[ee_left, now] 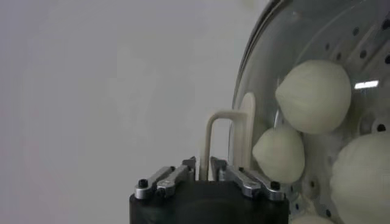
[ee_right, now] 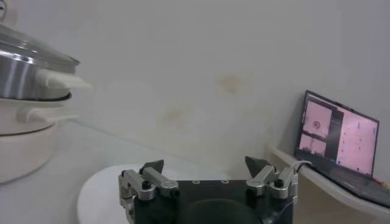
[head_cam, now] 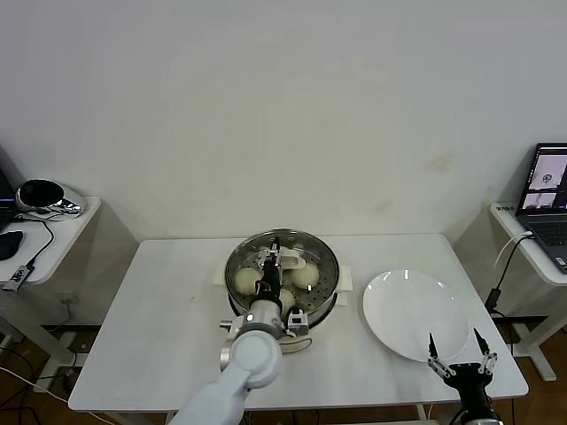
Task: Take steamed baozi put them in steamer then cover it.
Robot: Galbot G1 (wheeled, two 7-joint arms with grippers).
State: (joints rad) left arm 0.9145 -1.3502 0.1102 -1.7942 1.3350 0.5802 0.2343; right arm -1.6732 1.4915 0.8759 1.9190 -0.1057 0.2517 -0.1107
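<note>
The steamer (head_cam: pixel 324 303) stands mid-table on its white base. The cover (head_cam: pixel 312 250), clear glass with a metal rim, lies on it. Through the glass I see baozi (head_cam: pixel 247 281) inside; the left wrist view shows three of them (ee_left: pixel 314 96) on the perforated tray. My left gripper (head_cam: pixel 273 267) reaches over the lid, its jaws partly open on both sides of the cream handle (ee_left: pixel 220 122), not shut on it (ee_left: pixel 203 163). My right gripper (head_cam: pixel 459 349) hangs open and holds nothing near the table's front right corner (ee_right: pixel 205 163).
A flat white plate (head_cam: pixel 415 312) lies right of the steamer, just beyond the right gripper. A laptop (head_cam: pixel 551 190) sits on a side desk at the far right. Another small desk (head_cam: pixel 53 232) with a mouse and cables stands at the left.
</note>
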